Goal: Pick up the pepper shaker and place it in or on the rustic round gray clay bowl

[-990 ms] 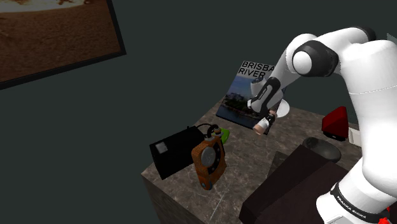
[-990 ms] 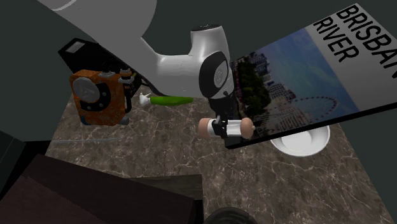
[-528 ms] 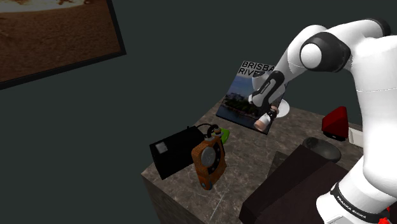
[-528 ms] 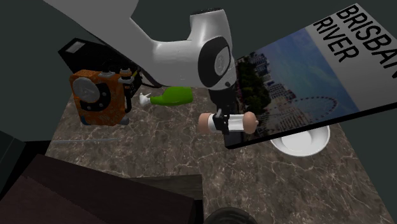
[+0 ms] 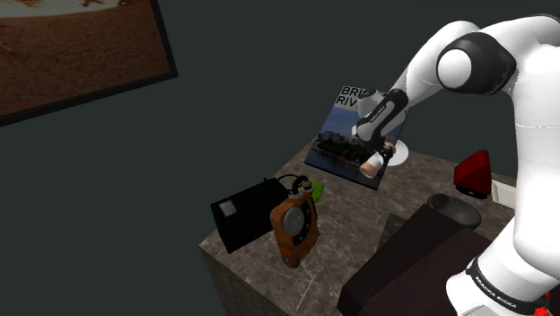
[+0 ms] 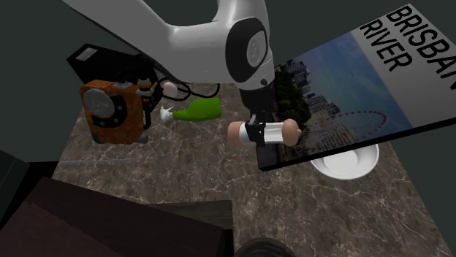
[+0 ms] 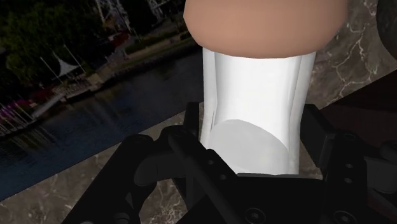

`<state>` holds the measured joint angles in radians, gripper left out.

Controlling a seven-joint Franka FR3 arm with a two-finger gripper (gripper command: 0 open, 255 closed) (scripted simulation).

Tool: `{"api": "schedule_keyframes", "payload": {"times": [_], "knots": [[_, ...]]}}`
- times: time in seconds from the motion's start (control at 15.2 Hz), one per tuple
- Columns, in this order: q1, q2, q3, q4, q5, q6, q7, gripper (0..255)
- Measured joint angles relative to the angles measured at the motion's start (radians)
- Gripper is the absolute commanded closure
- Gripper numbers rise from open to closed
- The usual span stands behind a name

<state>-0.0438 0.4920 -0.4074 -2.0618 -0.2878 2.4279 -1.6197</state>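
Observation:
The pepper shaker (image 6: 271, 133), a white cylinder with tan ends, lies level in the air, and my gripper (image 6: 255, 135) is shut on its middle. In the shoulder view the shaker (image 5: 372, 165) hangs in front of the standing book, with the gripper (image 5: 381, 157) just above it. The wrist view has both black fingers (image 7: 324, 137) clasping the white body of the shaker (image 7: 257, 95). A dark grey round bowl (image 5: 456, 208) sits on the marble table toward the shoulder view's right, lower than the shaker and apart from it; its rim (image 6: 267, 248) peeks in at the second exterior view's lower edge.
A "Brisbane River" book (image 5: 341, 135) leans upright behind the shaker, with a white bowl (image 6: 351, 162) behind it. An orange device (image 5: 294, 229), a black box (image 5: 247, 215) and a green bottle (image 6: 197, 111) crowd one table end. A red object (image 5: 473, 172) and a dark brown block (image 5: 404, 260) lie near the stand.
The gripper has carried the shaker upward and toward the shoulder view's right, closer to the book. In the second exterior view the arm has lifted off the green bottle.

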Motion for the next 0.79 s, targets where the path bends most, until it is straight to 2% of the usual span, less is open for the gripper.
{"api": "schedule_keyframes", "payload": {"times": [0.53, 0.79], "knots": [[0.014, -0.086, -0.014, 0.000, -0.014, -0.081, -0.017, 255], [0.012, -0.173, -0.052, -0.125, -0.069, -0.033, -0.013, 255]]}}
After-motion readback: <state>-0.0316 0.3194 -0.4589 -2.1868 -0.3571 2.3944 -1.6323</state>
